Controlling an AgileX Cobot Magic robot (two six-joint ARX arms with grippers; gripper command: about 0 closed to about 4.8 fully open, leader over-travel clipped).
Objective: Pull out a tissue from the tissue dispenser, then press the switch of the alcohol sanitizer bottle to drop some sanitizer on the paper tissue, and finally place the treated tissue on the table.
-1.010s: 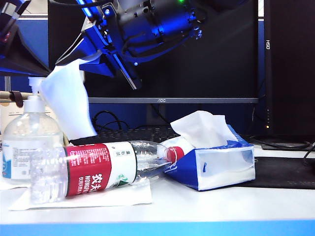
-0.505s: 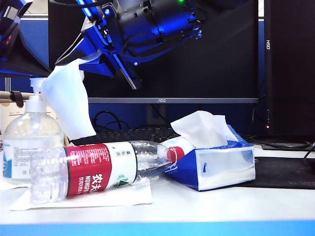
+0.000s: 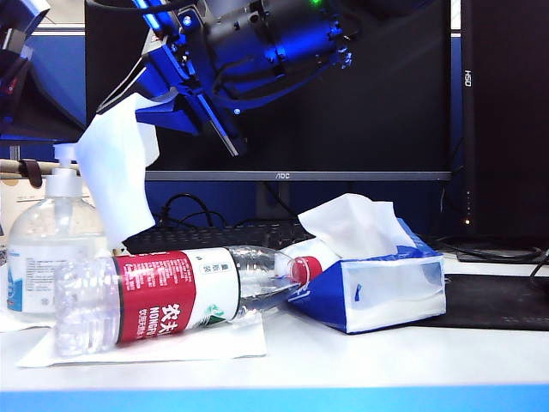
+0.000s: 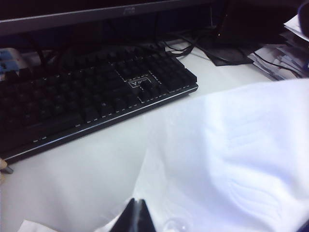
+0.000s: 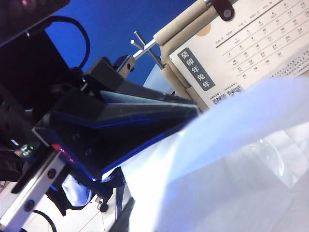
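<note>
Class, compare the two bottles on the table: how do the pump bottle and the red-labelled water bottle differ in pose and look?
The pump bottle stands upright at the left; the water bottle lies on its side in front of it.
The pump bottle is squat and rounded with a white pump on top; the water bottle is slimmer, with a red cap.
The pump bottle's label is white; the water bottle's is red and white.
Both are clear plastic.

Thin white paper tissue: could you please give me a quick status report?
Right pincer shut on thin white paper tissue, hanging beside white pump switch. Left pincer near tissue, state unclear. Red-labelled water bottle lies before clear sanitizer bottle.
</note>
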